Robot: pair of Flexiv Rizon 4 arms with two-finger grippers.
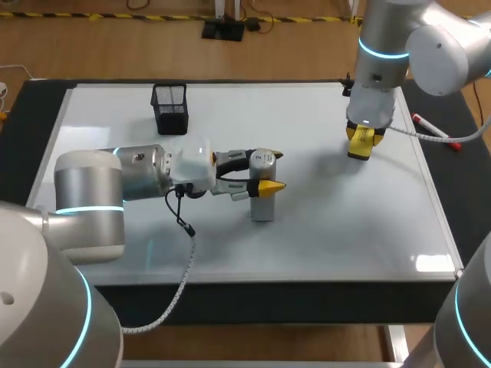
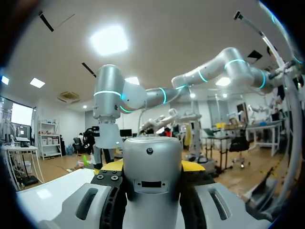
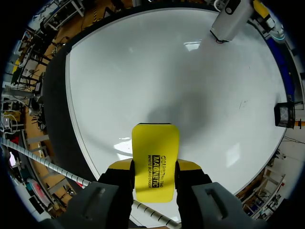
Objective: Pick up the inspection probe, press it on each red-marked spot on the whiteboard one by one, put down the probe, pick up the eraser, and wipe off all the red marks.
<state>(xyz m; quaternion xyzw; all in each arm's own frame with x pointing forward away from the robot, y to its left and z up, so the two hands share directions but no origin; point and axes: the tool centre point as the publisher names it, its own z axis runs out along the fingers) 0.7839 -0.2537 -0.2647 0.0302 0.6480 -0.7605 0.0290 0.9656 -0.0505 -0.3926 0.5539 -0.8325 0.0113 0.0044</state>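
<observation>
Our right gripper (image 3: 153,174) is clamped on the flat yellow magnetic eraser (image 3: 155,152), with both fingers against its long edges. It holds the eraser face-down over the far right part of the glossy white whiteboard (image 1: 345,222). The eraser's shadow lies apart from it, so we judge it several centimetres off the surface. Our left gripper (image 1: 270,170) is closed around the silver cylindrical inspection probe (image 1: 262,205), which stands upright mid-board. We see no red marks in any view. To wipe well, we should lower the eraser until its face sits flat, press evenly, and sweep in overlapping strokes, steering clear of the probe and the black mesh pen cup (image 1: 170,107).
</observation>
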